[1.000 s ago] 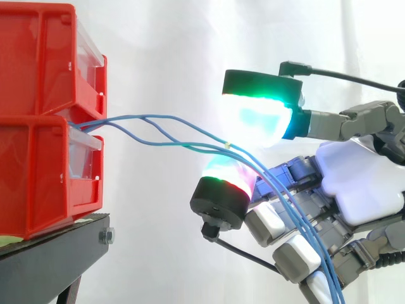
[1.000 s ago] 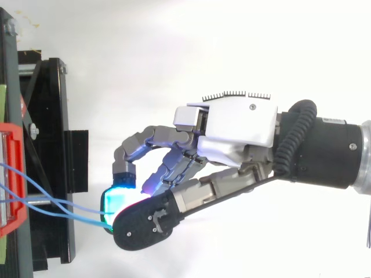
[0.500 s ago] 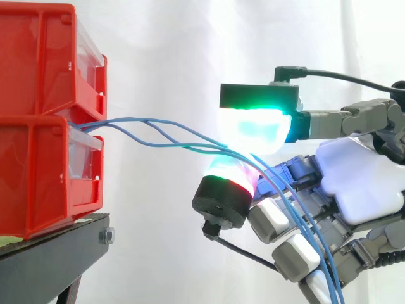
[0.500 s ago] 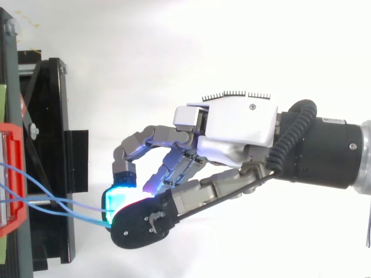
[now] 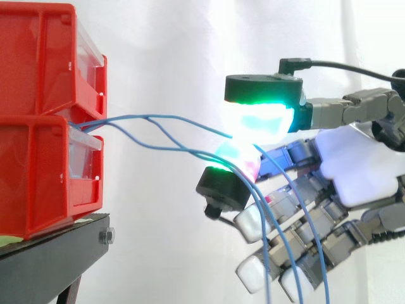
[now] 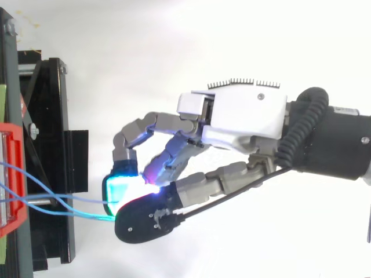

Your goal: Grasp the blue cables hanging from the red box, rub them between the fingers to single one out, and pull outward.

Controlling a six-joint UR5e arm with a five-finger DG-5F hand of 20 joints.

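The robot hand pinches the cables between two glowing pads; ahead of it they reach the box, loose ends hanging below the pinch.

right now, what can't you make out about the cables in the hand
- Side view: glare from the fingers of the hand hides how many thin blue cables are pinched.
- Top view: the upper finger covers the pinch.
- Side view: the bottom edge cuts off the cables' free ends.
- Side view: the red plastic box hides where they attach.
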